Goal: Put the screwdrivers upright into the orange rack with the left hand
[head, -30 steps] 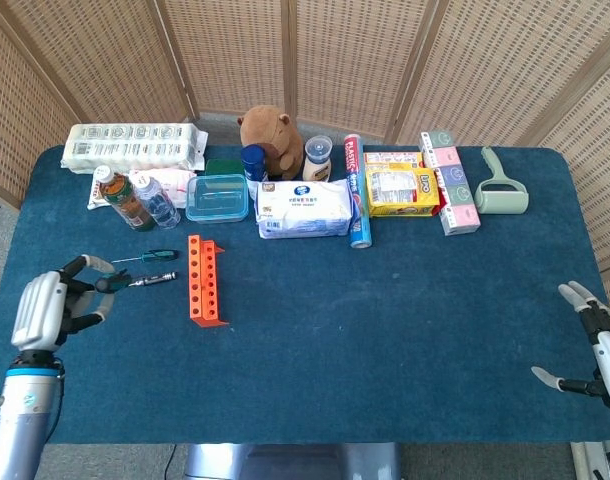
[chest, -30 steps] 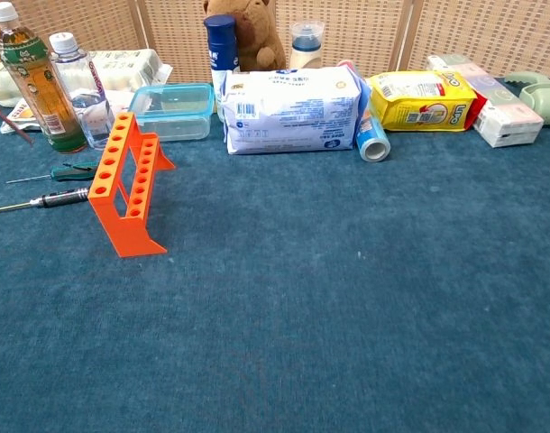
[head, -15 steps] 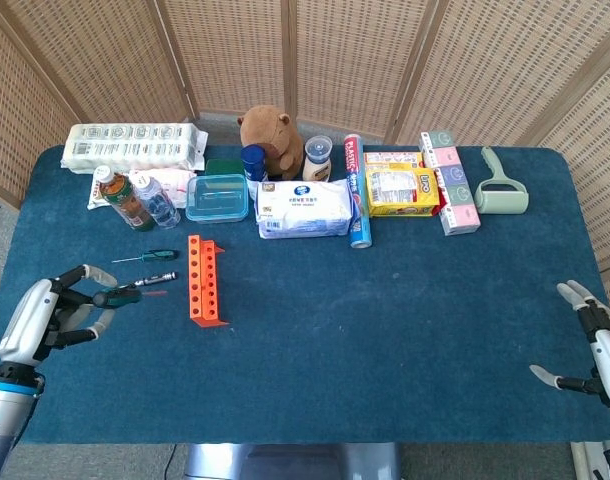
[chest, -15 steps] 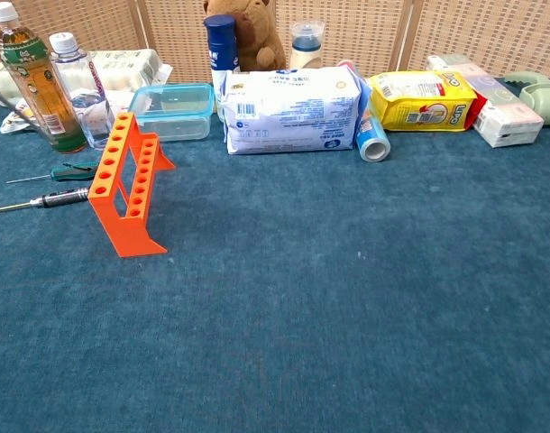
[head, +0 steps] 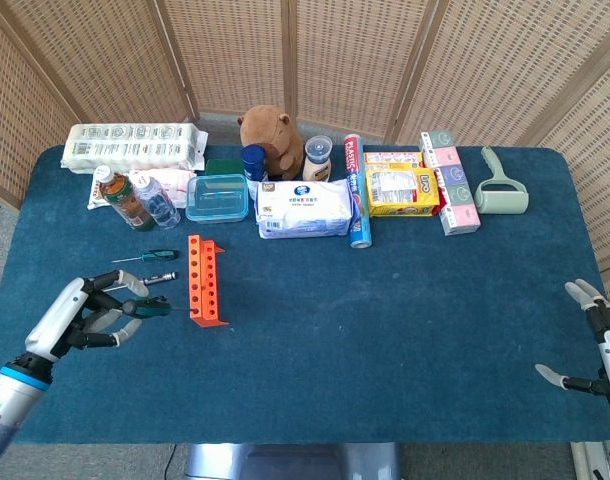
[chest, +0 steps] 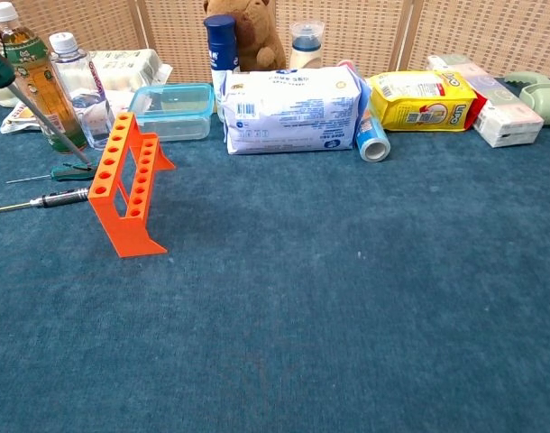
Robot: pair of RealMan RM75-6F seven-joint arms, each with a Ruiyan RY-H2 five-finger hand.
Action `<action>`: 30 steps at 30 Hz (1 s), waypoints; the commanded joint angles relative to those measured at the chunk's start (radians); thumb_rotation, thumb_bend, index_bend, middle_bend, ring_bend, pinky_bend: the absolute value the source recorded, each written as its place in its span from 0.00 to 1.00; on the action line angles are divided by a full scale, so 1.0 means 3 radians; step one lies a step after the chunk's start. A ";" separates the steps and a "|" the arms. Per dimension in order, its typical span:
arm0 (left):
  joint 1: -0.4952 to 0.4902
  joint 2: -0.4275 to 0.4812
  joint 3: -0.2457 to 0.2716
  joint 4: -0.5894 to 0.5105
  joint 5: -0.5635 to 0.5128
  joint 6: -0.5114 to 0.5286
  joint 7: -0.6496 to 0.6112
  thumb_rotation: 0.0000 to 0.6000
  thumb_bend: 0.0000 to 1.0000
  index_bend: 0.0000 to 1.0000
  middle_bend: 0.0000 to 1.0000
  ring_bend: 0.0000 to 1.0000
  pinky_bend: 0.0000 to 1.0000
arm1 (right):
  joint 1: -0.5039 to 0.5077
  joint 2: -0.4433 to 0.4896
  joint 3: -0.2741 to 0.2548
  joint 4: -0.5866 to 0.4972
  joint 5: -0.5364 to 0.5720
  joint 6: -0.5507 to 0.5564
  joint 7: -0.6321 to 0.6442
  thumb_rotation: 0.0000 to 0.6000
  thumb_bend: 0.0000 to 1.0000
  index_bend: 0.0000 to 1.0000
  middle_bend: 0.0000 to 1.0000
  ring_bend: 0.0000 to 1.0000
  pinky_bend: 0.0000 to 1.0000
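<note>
Green-handled steel screwdriver (head: 145,308): pinched in left robot hand (head: 85,318), tip angled toward orange plastic slotted rack (head: 203,279) for insertion. Two more screwdrivers (head: 145,257) lie on blue-carpeted counter (head: 385,330) beside it. Right robot hand (head: 600,350): empty, fingers apart, idle.

The left hand (head: 88,315) reaches in from the lower left on its silver forearm, palm turned inward, fingers (head: 113,296) spread forward and lightly curled, thumb and a finger pinching a green-handled screwdriver (head: 147,308) whose shaft points away from the palm. The right hand (head: 597,350) sits at the lower right edge, holding nothing, fingers apart, thumb stretched out to the side.
</note>
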State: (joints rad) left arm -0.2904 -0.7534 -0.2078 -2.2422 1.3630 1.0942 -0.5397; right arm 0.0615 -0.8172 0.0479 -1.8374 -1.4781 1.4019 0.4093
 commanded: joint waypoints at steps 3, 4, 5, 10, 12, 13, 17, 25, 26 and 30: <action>-0.0042 -0.0061 0.0001 0.0018 -0.0160 0.0062 0.0147 1.00 0.41 0.51 1.00 1.00 1.00 | 0.0000 0.0004 -0.0002 0.0003 -0.0003 -0.0003 0.0009 1.00 0.00 0.02 0.02 0.00 0.00; -0.0047 -0.0069 0.0001 0.0022 -0.0177 0.0065 0.0167 1.00 0.42 0.51 1.00 1.00 1.00 | -0.0001 0.0004 -0.0002 0.0002 -0.0004 -0.0002 0.0010 1.00 0.00 0.02 0.02 0.00 0.00; -0.0059 -0.0087 0.0000 0.0033 -0.0226 0.0065 0.0194 1.00 0.42 0.51 1.00 1.00 1.00 | -0.0001 0.0005 -0.0001 0.0002 -0.0006 -0.0001 0.0008 1.00 0.00 0.02 0.02 0.00 0.00; -0.0125 -0.0168 -0.0018 0.0079 -0.0390 0.0050 0.0303 1.00 0.42 0.51 1.00 1.00 1.00 | -0.0001 0.0010 -0.0005 0.0002 -0.0014 -0.0002 0.0009 1.00 0.00 0.02 0.02 0.00 0.00; -0.0151 -0.0201 -0.0027 0.0091 -0.0432 0.0032 0.0301 1.00 0.42 0.51 1.00 1.00 1.00 | -0.0004 0.0010 -0.0005 0.0001 -0.0016 0.0003 0.0008 1.00 0.00 0.02 0.02 0.00 0.00; -0.0162 -0.0213 -0.0031 0.0097 -0.0433 0.0025 0.0294 1.00 0.42 0.51 1.00 1.00 1.00 | -0.0005 0.0011 -0.0007 0.0001 -0.0016 0.0003 0.0008 1.00 0.00 0.02 0.02 0.00 0.00; -0.0180 -0.0222 -0.0037 0.0103 -0.0412 0.0010 0.0268 1.00 0.42 0.51 1.00 1.00 1.00 | -0.0010 0.0013 -0.0010 0.0000 -0.0024 0.0009 0.0009 1.00 0.00 0.02 0.02 0.00 0.00; -0.0209 -0.0278 -0.0020 0.0120 -0.0414 0.0025 0.0351 1.00 0.42 0.51 1.00 1.00 1.00 | -0.0021 0.0024 -0.0013 -0.0007 -0.0036 0.0031 0.0018 1.00 0.00 0.02 0.02 0.00 0.00; -0.0210 -0.0282 -0.0020 0.0122 -0.0417 0.0026 0.0355 1.00 0.42 0.51 1.00 1.00 1.00 | -0.0022 0.0025 -0.0013 -0.0007 -0.0038 0.0033 0.0019 1.00 0.00 0.02 0.02 0.00 0.00; -0.0219 -0.0309 -0.0014 0.0136 -0.0440 0.0037 0.0390 1.00 0.42 0.51 1.00 1.00 1.00 | -0.0027 0.0026 -0.0013 -0.0001 -0.0053 0.0050 0.0032 1.00 0.00 0.02 0.02 0.00 0.00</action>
State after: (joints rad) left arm -0.3557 -0.8453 -0.2123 -2.2020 1.2319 1.1048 -0.4234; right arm 0.0536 -0.8093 0.0441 -1.8379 -1.4939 1.4169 0.4188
